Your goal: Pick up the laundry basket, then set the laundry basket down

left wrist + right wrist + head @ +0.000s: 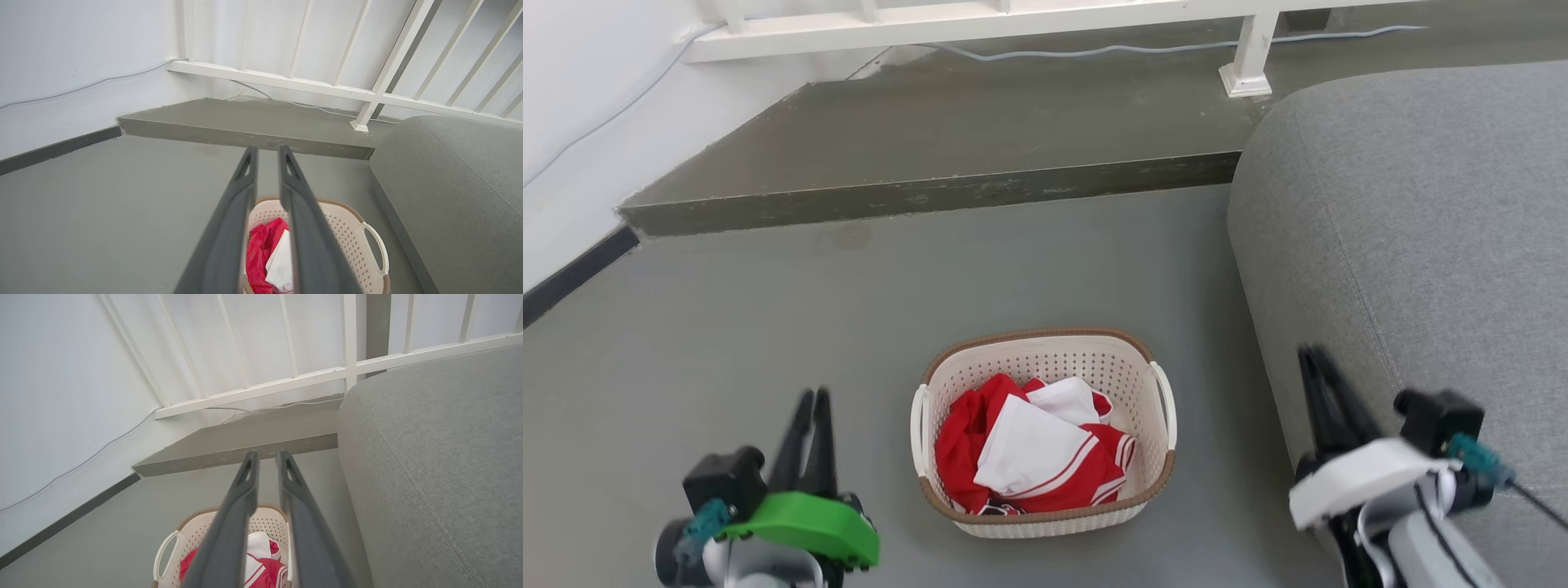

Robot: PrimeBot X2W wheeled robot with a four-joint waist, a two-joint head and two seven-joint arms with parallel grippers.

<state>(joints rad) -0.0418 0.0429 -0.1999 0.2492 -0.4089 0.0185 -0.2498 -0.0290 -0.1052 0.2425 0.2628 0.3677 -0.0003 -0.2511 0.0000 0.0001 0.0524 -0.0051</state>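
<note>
The laundry basket point(1054, 363) stands on the grey floor, low in the middle of the head view. It is cream-white and perforated, with a brown rim and white side handles, and it holds red and white clothes point(1033, 453). My left gripper point(814, 396) hovers to the basket's left, apart from it, its fingers together and holding nothing. My right gripper point(1312, 353) is to the basket's right, over the sofa's edge, also shut and empty. In the left wrist view the basket point(347, 237) lies beneath the left gripper point(267, 149). In the right wrist view the basket point(196, 531) shows below the right gripper point(266, 454).
A grey sofa point(1421, 245) stands close on the basket's right. Beyond the basket is a raised step point(931, 147) with a white railing point(980, 20), its post point(1250, 57) and a cable. A white wall point(572, 98) runs along the left.
</note>
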